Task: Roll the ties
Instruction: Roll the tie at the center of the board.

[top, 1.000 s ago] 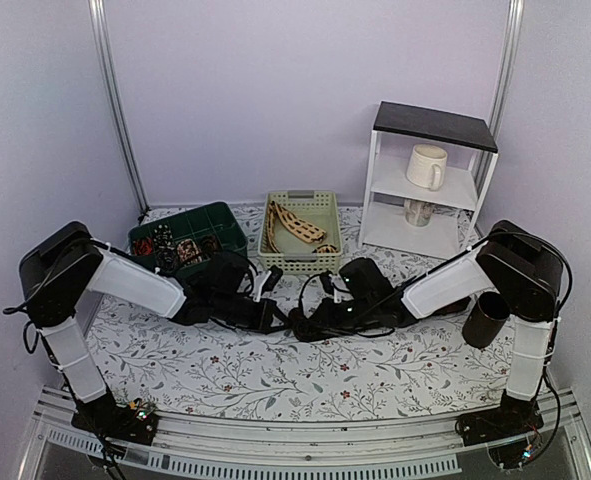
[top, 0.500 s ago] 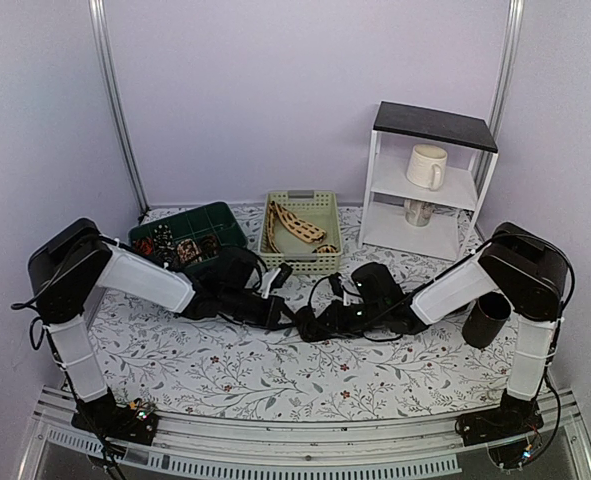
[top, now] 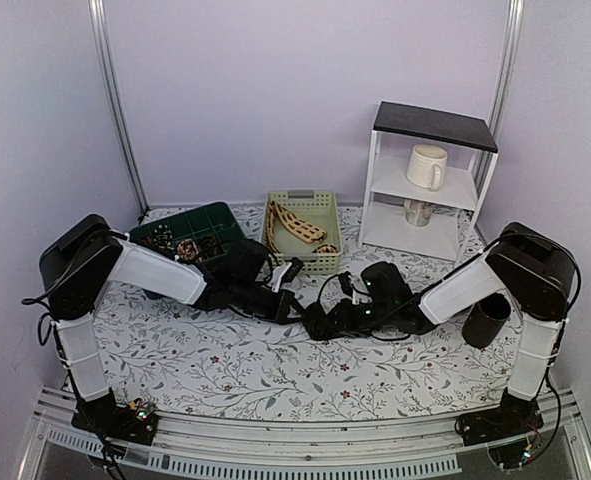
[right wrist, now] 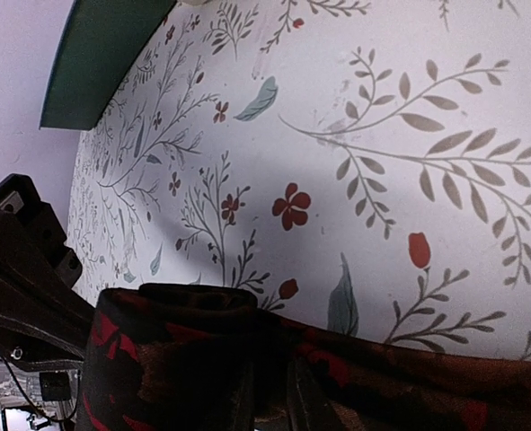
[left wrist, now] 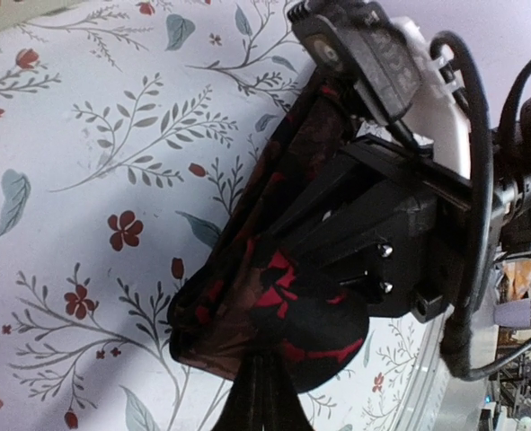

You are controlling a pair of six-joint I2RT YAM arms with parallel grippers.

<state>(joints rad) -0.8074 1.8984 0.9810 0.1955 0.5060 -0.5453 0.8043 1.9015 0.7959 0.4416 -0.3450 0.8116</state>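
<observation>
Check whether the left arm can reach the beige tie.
Likely yes: the beige tie lies in the open basket just beyond the left gripper, though that gripper is shut and empty at the dark tie.

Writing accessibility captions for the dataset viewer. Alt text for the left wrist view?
A dark tie with red markings, partly rolled into a bundle, is held over a floral tablecloth by the right gripper reaching in from the right, with the left gripper shut and empty at the bottom edge. Black cables loop behind the right gripper.
</observation>
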